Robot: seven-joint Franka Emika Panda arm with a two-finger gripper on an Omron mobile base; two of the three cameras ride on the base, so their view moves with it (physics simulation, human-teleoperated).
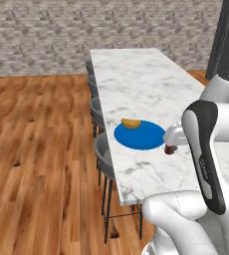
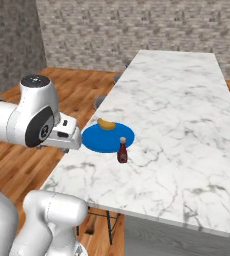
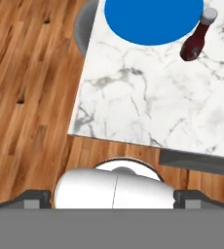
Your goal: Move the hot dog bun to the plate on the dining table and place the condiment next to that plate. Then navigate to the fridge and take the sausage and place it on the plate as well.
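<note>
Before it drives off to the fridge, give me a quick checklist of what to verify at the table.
1. Hot dog bun on the blue plate: ok.
2. Ketchup bottle upright beside the plate's edge: ok.
3. Bottle standing free, nothing gripping it: ok.
4. Gripper pulled back over the dining table edge: ok.
5. Fingers open or shut: open.
6. Sausage on plate: not ok, not there yet.

Grey stools point(image 1: 100, 149), wood floor point(image 1: 37, 149)

The dining table point(image 2: 187, 125) is showing smooth veined marble; floor point(image 1: 37, 149) is looking like glossy wood planks; wall point(image 1: 61, 35) is showing rough brick.
</note>
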